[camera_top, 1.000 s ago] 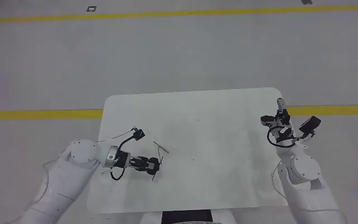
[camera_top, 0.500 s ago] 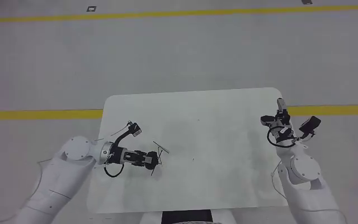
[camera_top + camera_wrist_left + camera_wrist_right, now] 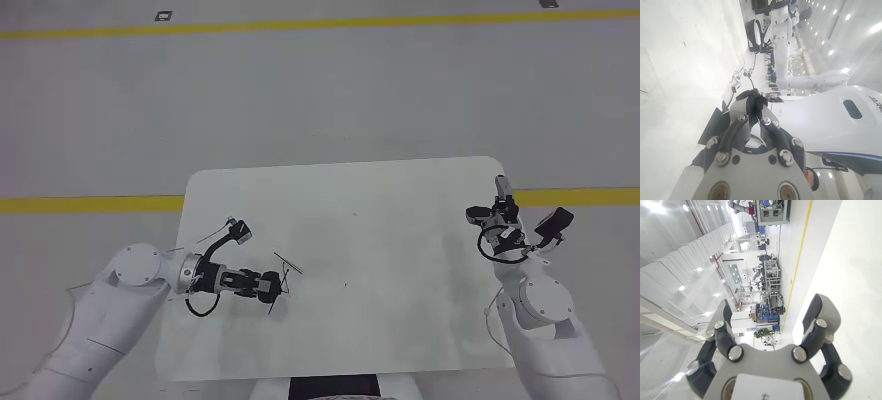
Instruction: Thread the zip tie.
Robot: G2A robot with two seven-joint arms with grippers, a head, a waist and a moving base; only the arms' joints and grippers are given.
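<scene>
Left gripper [image 3: 280, 288] (clamped) pinches zip tie [image 3: 288, 263].

We can read no text, number or sign on the table [image 3: 400, 200]. A white label [image 3: 770, 386] behind the right gripper [image 3: 770, 304] bears a dark mark, cut off and illegible to us.

Broad passage over white rounded tabletop [image 3: 400, 230] between left gripper [image 3: 272, 290] and right gripper [image 3: 488, 205]; in the way, thin black zip tie [image 3: 288, 262], apparently left-held.
</scene>
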